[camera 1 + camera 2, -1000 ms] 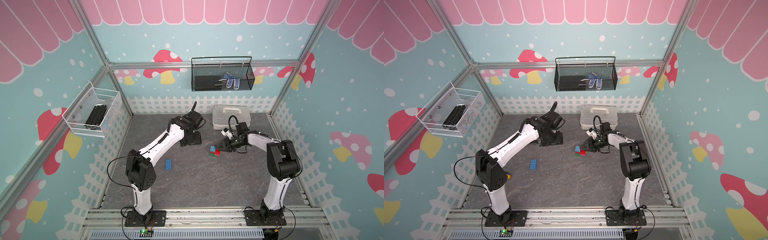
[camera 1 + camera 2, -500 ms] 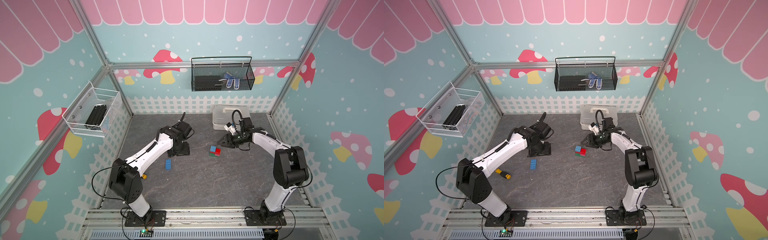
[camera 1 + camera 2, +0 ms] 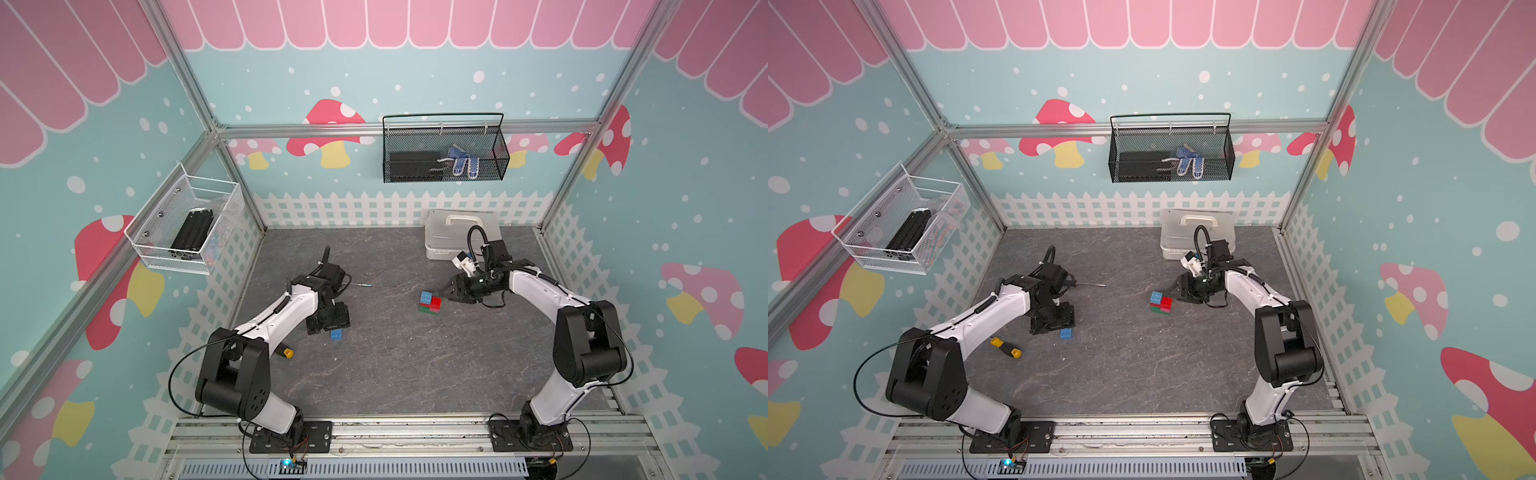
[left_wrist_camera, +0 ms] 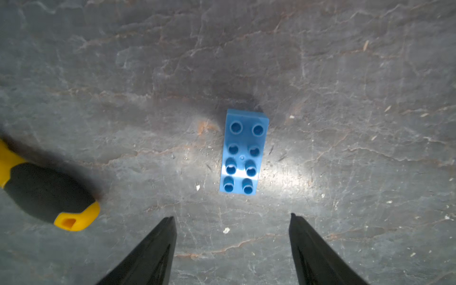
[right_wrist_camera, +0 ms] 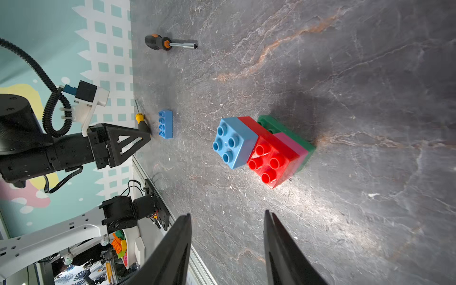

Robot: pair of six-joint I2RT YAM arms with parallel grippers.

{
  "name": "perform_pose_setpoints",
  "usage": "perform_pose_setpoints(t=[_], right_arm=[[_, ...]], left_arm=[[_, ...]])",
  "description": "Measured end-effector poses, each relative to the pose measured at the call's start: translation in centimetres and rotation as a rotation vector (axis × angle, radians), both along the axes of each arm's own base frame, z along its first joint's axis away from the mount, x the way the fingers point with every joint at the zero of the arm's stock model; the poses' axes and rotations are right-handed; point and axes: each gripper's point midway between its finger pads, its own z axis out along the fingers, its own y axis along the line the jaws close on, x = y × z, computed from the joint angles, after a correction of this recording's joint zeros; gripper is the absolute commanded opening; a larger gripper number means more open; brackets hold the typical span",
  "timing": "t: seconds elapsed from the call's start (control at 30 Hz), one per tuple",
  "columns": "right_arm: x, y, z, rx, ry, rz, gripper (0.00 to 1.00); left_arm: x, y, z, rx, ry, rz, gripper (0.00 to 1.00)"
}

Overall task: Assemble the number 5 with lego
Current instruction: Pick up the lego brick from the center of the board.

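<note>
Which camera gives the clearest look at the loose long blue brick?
The left wrist view: the long blue brick lies centred, with all eight studs visible. In both top views the brick is only a small blue patch. The right wrist view shows it whole but far off and small.

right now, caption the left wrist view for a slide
Open left gripper short of the long blue brick lying studs up, a screwdriver handle nearby.

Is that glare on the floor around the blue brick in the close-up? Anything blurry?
Left wrist view: a bright glare patch crosses the slate floor and one end of the long blue brick; the yellow-and-black screwdriver handle at the edge is soft. Right wrist view: the brick stack is sharp and throws a dark shadow on the slate. Both top views: even light.
</note>
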Motion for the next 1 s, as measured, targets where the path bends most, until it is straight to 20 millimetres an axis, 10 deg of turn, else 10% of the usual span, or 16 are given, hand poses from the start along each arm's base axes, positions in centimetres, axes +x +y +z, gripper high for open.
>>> perform_pose_setpoints(t=[0.73, 1.0], right_arm=[[-1.5, -2.3, -2.2, -0.073, 0.051, -0.037, 0.50], [-3.6, -2.9, -4.5, -0.097, 0.110, -0.039, 0.50]], left_arm=[[0.3, -0.9, -5.2, 0.103, 0.108, -0.187, 0.50], [-0.3, -1.3, -5.4, 0.116, 0.109, -0.201, 0.24]])
